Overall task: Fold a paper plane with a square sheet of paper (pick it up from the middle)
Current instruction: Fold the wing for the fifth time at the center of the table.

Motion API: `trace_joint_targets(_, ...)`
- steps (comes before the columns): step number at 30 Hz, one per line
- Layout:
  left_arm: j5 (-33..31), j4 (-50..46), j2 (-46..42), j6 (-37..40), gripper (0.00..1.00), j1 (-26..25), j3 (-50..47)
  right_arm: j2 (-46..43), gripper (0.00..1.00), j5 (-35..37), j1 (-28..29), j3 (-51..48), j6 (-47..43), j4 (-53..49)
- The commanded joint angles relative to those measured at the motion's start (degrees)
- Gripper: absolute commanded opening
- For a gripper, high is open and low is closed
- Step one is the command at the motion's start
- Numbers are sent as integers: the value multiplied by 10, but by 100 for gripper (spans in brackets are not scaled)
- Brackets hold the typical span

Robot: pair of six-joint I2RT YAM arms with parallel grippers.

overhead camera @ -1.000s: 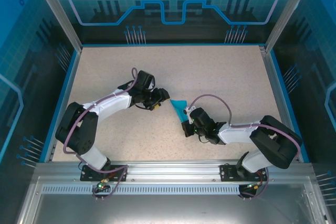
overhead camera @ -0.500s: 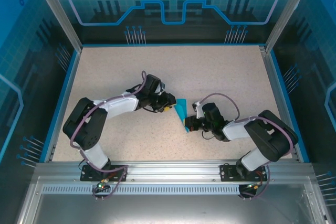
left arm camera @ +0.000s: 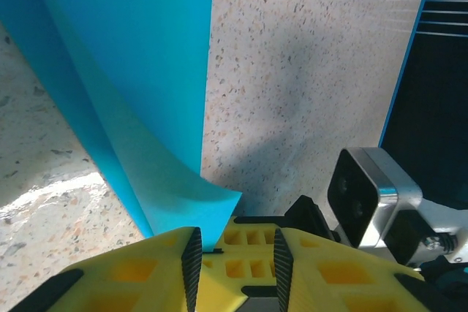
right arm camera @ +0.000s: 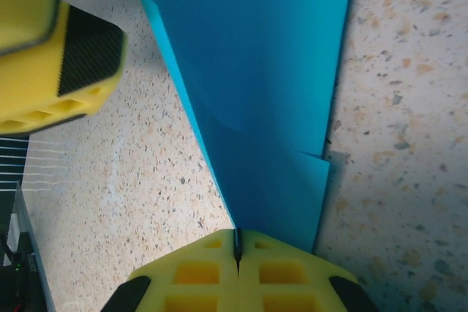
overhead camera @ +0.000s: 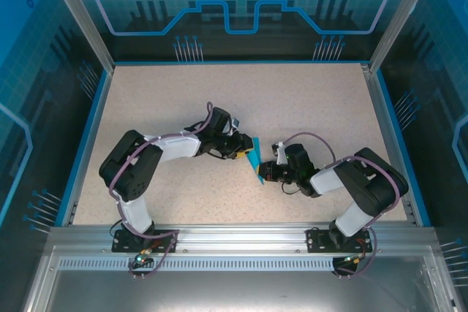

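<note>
Cyan-blue sheet of paper [overhead camera: 253, 160], thin and part-folded, sat partly lifted above the speckled bench [overhead camera: 307, 100] near its middle, between the two arms. I noted that the left tool [left arm camera: 235, 261] had travelled in from the left within the last second and narrowed its jaws. They were still apart, with no paper between them. The right tool [right arm camera: 238, 242] was clamped shut on the opposite edge. My judgement: a two-handed crease was being set up.
</note>
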Motion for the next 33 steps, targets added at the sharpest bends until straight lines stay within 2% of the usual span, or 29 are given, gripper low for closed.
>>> trace_joint_targets(1,32,24,18,-4,36,-7,4,13,1,-3,-12,-7,22,-4)
trace_joint_targets(14,55,69,59,-2,39,-13,25,20,1,-7,-20,-3,30,-18)
trace_joint_targets(29,42,60,115,22,39,-13,41,19,4,10,-19,2,39,-55)
trace_joint_targets(33,51,80,108,16,41,-13,32,16,2,20,-17,5,42,-77)
